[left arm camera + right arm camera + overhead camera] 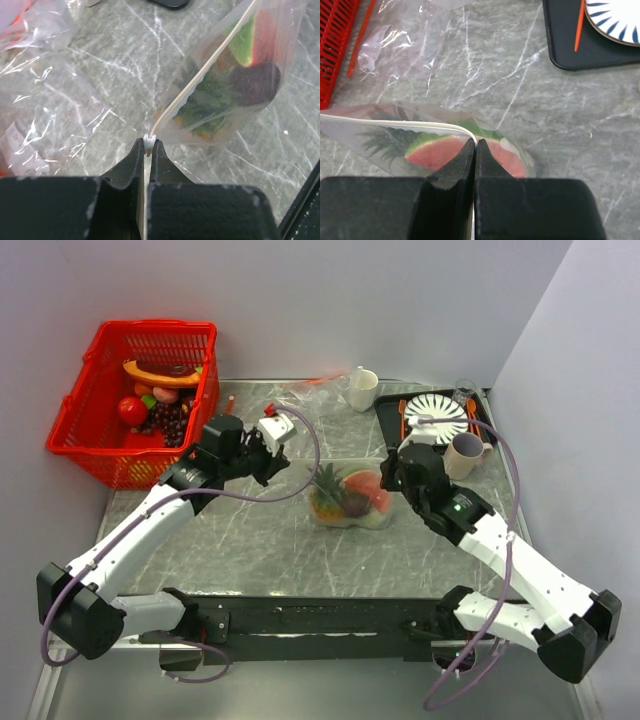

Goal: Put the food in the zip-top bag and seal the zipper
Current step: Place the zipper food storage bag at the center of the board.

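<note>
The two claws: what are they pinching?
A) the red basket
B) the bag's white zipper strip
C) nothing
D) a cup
B: both wrist views show the left claw and right claw shut on the zipper of the zip-top bag.

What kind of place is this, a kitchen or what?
Probably a robot test bench, not a real kitchen: plain white walls box in a marble-look table, and toy food sits in a red basket.

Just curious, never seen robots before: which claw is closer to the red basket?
Left. The left gripper sits just right of the red basket, pinching that end of the zip-top bag; the right gripper pinches the opposite end, farther away.
</note>
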Robot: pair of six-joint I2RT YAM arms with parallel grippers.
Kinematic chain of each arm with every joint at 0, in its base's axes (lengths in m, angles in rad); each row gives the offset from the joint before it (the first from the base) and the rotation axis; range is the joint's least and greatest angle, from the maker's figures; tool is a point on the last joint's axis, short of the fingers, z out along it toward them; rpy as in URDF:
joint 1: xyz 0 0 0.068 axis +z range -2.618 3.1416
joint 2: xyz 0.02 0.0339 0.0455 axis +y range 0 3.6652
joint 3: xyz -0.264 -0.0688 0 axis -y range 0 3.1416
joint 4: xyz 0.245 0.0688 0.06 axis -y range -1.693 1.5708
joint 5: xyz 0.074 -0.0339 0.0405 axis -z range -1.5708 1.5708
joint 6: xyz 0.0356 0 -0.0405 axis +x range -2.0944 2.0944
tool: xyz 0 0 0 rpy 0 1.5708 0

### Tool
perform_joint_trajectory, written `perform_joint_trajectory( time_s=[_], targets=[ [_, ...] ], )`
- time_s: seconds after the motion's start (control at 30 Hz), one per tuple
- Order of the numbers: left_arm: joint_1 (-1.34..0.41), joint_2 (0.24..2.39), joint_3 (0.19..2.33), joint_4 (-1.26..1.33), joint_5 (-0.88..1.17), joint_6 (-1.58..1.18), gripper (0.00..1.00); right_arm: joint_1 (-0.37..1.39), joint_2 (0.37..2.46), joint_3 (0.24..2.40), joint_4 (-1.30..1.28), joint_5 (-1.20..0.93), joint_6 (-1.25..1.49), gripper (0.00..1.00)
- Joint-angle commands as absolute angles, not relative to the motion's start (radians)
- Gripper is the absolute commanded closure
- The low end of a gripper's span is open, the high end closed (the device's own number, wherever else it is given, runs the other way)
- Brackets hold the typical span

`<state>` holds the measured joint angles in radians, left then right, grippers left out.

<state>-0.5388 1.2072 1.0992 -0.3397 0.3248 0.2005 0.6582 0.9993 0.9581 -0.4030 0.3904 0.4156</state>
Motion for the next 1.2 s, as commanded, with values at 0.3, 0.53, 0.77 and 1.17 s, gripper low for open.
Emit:
perform_joint_trajectory(
  time_s=[0.3, 0.53, 0.77, 1.17],
  targets=[
    [-0.405, 1.304, 1.241, -0.31, 0.307, 0.137, 0.99, 0.575, 1.198, 1.186, -0.318, 0.316, 0.388, 1.0],
    [-0.391, 1.328, 1.24, -0.269, 0.25, 0.072, 0.4, 0.546, 1.267, 1.264, -0.333, 0.259, 0.388, 0.38],
    [-0.393, 1.106, 1.095, -0.114, 0.143, -0.069, 0.01, 0.545, 1.114, 1.18, -0.322, 0.294, 0.385, 0.0],
    [-0.393, 0.927, 1.019, -0.236, 0.141, -0.282, 0.01, 0.546, 0.711, 0.91, -0.327, 0.344, 0.413, 0.0]
  ],
)
